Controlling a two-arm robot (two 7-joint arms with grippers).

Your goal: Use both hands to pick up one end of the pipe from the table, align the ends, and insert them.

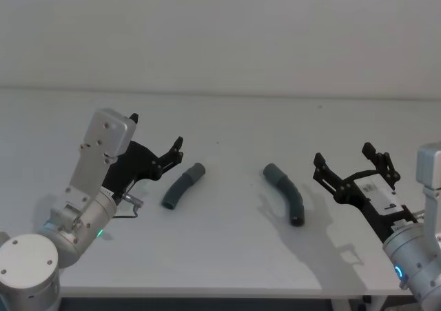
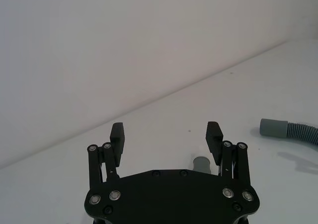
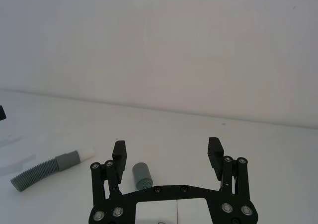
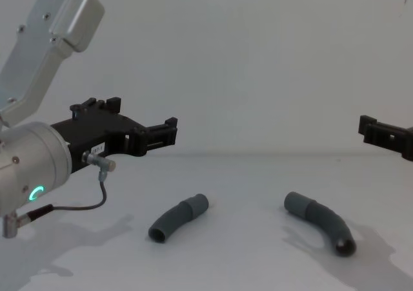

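Two pipes (image 1: 184, 187) (image 1: 286, 194), left gripper (image 1: 157, 130), right gripper (image 1: 342, 154) flanking

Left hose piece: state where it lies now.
Head view: the left hose piece lies on the table, left of centre, beside the open left end effector, apart from the right hose piece.

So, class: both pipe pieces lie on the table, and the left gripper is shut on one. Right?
No: the left gripper is open, holding nothing (left wrist view). The left pipe piece and right pipe piece do lie on the table.
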